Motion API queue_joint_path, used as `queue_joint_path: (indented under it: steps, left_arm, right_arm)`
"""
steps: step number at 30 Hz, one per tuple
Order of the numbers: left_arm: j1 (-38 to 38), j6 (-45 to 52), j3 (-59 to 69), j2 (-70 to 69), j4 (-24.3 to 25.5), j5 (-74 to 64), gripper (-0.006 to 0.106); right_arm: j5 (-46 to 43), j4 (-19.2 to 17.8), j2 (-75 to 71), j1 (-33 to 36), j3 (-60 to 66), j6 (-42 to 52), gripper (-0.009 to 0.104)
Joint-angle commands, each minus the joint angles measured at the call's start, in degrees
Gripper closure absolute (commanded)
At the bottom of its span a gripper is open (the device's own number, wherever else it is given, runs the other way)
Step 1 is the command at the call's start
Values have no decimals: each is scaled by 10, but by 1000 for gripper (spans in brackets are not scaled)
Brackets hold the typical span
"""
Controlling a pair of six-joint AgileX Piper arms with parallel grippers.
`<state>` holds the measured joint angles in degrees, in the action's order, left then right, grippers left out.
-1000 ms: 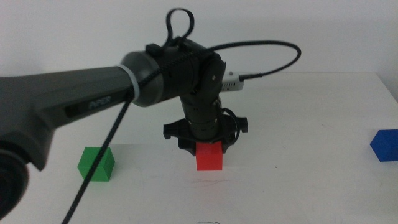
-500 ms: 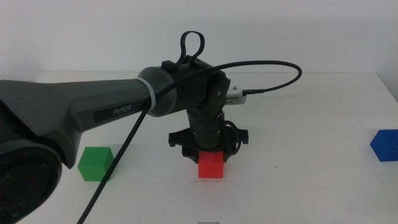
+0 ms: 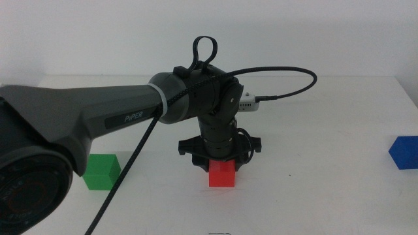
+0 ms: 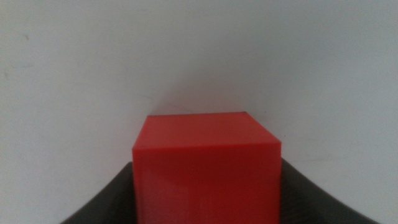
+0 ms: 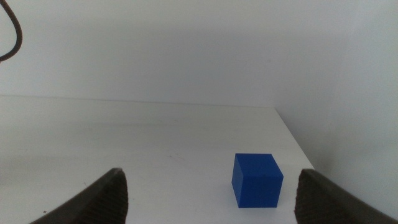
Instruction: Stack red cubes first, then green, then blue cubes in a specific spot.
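While you hold left gripper (image 3: 221, 164) mid-table, its jaws clamp red cube (image 3: 221, 174), cube resting on white tabletop (image 3: 313, 189). Green cube (image 3: 102, 171) sits well apart toward left; blue cube (image 3: 404, 152) at far right edge. Your right gripper (image 5: 208, 196): jaws spread wide, facing blue cube.

In the middle view the left gripper (image 3: 221, 163) is plainly visible below its wrist, its jaws around the red cube — and the top of the red cube (image 3: 221, 174) is covered by it. The green cube (image 3: 101, 172) has its upper left corner hidden by the arm, and the blue cube (image 3: 404, 152) is cut off by the picture's right edge. In the left wrist view the red cube's (image 4: 207, 168) lower part runs off the frame, while the right gripper (image 5: 208, 193) shows only 2 jaw tips — the rest is out of frame.
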<state>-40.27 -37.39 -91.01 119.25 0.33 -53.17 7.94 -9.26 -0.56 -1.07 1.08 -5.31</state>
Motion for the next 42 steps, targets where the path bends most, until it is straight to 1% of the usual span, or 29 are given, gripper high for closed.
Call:
queue_joint_path:
  steps: [1, 2, 3, 5, 7, 8, 12, 16, 19, 29, 31, 36, 39, 41, 42]
  left_arm:
    - [-2, 0, -8, -14, -15, 13, 87]
    - [-2, 0, -8, -14, -15, 13, 62]
    - [-2, 0, -8, -14, -15, 13, 55]
    - [-2, 0, -8, -14, -15, 13, 26]
    - [-2, 0, -8, -14, -10, 13, 11]
    - [-2, 0, -8, -14, -9, 13, 6]
    - [-2, 0, -8, -16, -9, 8, 7]
    - [-1, 0, -8, -30, 5, -9, 7]
    - [-1, 0, -8, -47, 6, -13, 7]
    - [-1, 0, -8, -137, 14, -31, 7]
    - [-1, 0, -8, -162, 33, -49, 7]
    - [-1, 1, -8, -227, 111, -127, 7]
    - [8, 8, -8, -259, 172, -196, 7]
    - [24, 33, -7, -277, 188, -227, 7]
    - [38, 58, -4, -288, 184, -224, 7]
  right_arm:
    - [-42, -4, -13, -4, -16, 6, 12]
    - [-42, -4, -13, -4, -16, 6, 12]
    - [-42, -4, -13, -4, -16, 6, 12]
    - [-42, -4, -13, -4, -16, 6, 12]
    - [-42, -4, -13, -4, -16, 6, 12]
    - [-42, -4, -13, -4, -16, 6, 12]
    - [-42, -4, -13, -4, -16, 6, 12]
    - [-42, -4, -13, -4, -16, 6, 12]
    - [-42, -4, -13, -4, -16, 6, 12]
    - [-42, -4, -13, -4, -16, 6, 12]
    - [-42, -4, -13, -4, -16, 6, 12]
    - [-42, -4, -13, -4, -16, 6, 12]
    - [-42, -4, -13, -4, -16, 6, 12]
    - [-42, -4, -13, -4, -16, 6, 12]
    - [-42, -4, -13, -4, -16, 6, 12]
